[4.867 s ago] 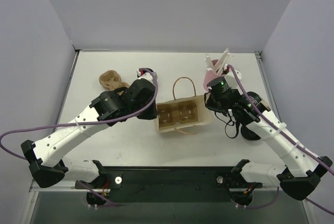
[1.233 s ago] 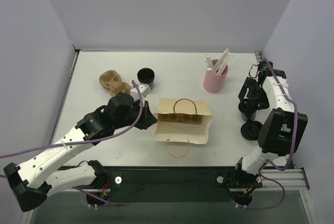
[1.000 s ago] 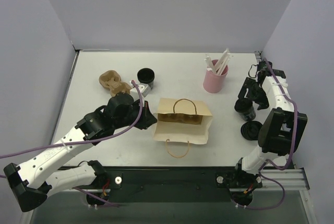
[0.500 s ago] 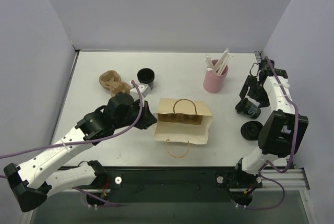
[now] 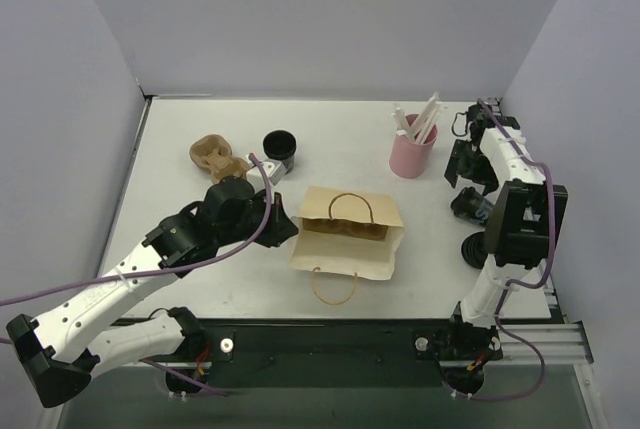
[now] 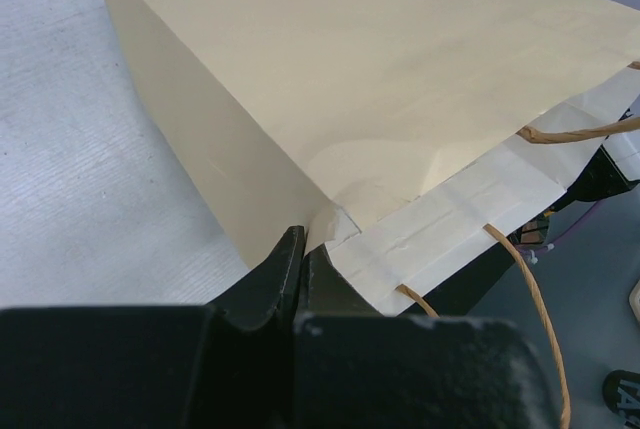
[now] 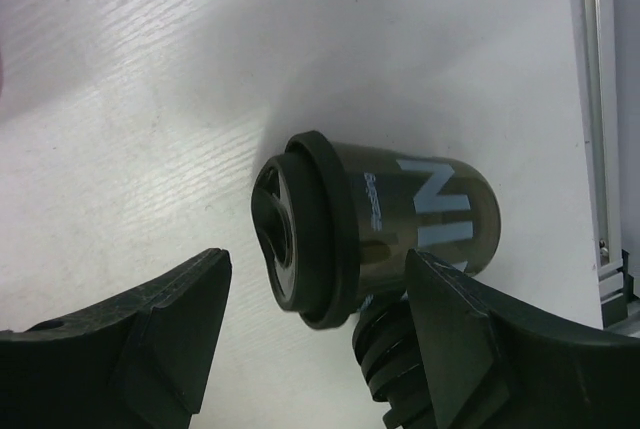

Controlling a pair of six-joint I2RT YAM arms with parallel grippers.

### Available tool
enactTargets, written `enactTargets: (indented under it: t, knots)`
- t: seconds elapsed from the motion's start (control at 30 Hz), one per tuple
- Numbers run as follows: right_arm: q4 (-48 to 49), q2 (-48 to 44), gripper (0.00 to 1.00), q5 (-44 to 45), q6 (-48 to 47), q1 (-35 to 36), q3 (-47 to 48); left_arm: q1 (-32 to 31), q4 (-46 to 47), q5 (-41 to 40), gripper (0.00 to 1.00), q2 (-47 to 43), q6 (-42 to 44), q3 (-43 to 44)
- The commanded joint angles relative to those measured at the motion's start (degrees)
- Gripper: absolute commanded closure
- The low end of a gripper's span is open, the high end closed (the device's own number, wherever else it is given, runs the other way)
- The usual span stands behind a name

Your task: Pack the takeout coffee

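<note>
The tan paper bag (image 5: 350,234) lies in the middle of the table with its rope handles (image 5: 335,289) toward me. My left gripper (image 5: 290,232) is shut on its left mouth corner; in the left wrist view the jaws (image 6: 305,241) pinch the bag (image 6: 380,79) paper. A dark coffee cup (image 5: 472,204) with a black lid lies on its side at the right. My right gripper (image 5: 463,171) hovers over it, open. In the right wrist view the cup (image 7: 400,224) lies between the spread fingers (image 7: 165,339), untouched.
A stack of black lids (image 5: 478,247) sits just near of the cup, seen too in the right wrist view as lids (image 7: 400,374). A pink holder with straws (image 5: 412,154) stands at the back right. A second black cup (image 5: 280,144) and a cardboard carrier (image 5: 215,157) are at the back left.
The coffee cup, upright by my right gripper a second ago, has tipped onto its side. The right gripper has come down over it, open. The bag shifted slightly.
</note>
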Motion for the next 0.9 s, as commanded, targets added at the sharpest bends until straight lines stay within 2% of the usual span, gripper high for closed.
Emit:
enactTargets:
  t: [0.0,0.07,0.17,0.2,0.3,0.47,0.63,0.83,0.87]
  knots:
    - [-7.7,2.5,0.34,9.6,3.1,1.8,3.0,0.9,-0.4,0.0,1.00,-1.4,0.5,0.5]
    - [-8.4,2.2,0.39,11.2,3.7,2.5,1.6,1.6,-0.5,0.2,1.00,-1.4,0.8,0.5]
    - [-8.6,1.7,0.52,12.0,3.5,2.7,0.4,2.2,-0.3,0.7,1.00,-1.4,0.9,0.6]
    - [-8.6,1.6,0.60,12.1,3.4,2.7,0.4,2.3,-0.3,0.8,1.00,-1.4,1.0,0.6]
    - [-8.3,0.9,0.71,11.4,2.6,2.7,0.2,3.0,-0.3,1.1,1.00,-1.6,1.4,0.7]
    - [-7.5,-0.4,0.77,8.9,1.9,2.6,-0.2,3.9,0.3,1.7,1.00,-1.9,1.6,1.0]
    - [-5.9,-3.2,0.78,5.4,1.7,3.5,-0.9,4.3,0.4,2.2,1.00,-2.4,1.6,0.8]
    - [0.1,-12.1,0.79,-5.7,2.1,4.0,-4.9,4.7,-0.3,2.6,1.00,-2.8,1.7,2.2]
    - [1.6,-15.3,0.79,-11.0,2.5,4.1,-6.4,4.8,-0.6,2.8,1.00,-2.7,1.7,2.7]
